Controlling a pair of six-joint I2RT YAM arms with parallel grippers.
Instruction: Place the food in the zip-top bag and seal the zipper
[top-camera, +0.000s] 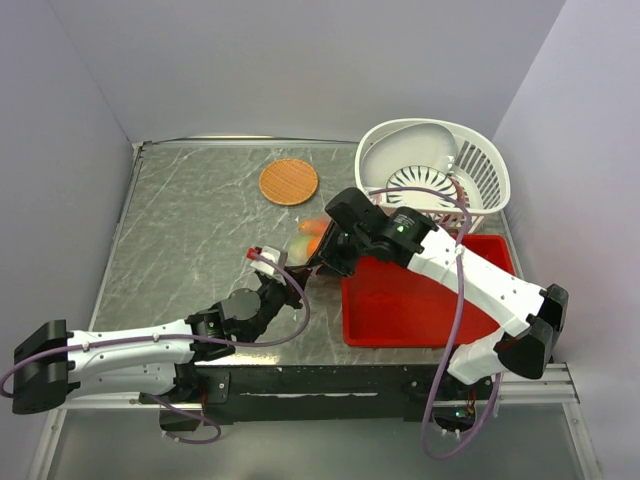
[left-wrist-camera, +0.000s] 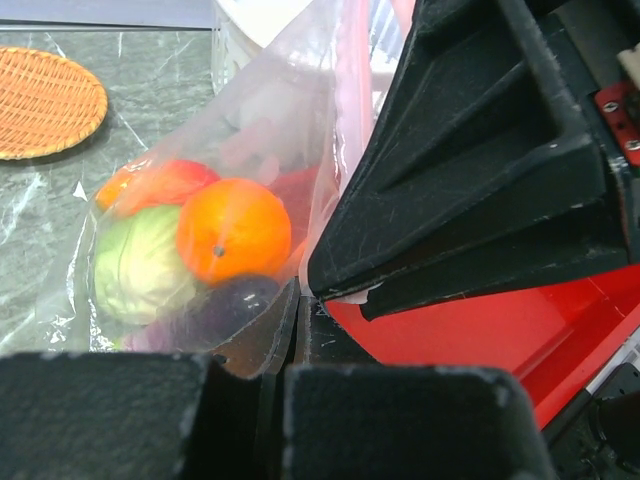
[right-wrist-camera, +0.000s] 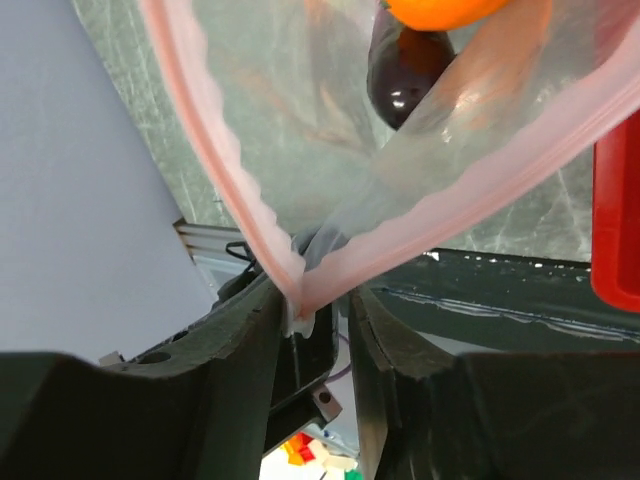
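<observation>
Clear floppy zip-top bag (left-wrist-camera: 270, 120) of round toy food (left-wrist-camera: 233, 228) on the grey stone table (top-camera: 190, 230), corner pinched tight in the left gripper (left-wrist-camera: 296, 325), thin pink zipper (right-wrist-camera: 215, 170) end between the slightly parted jaws of the right gripper (right-wrist-camera: 318, 330): easy to slide off the strip and leave a gap.

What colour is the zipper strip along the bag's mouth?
The zipper is pale pink, clearest in the right wrist view.
</observation>
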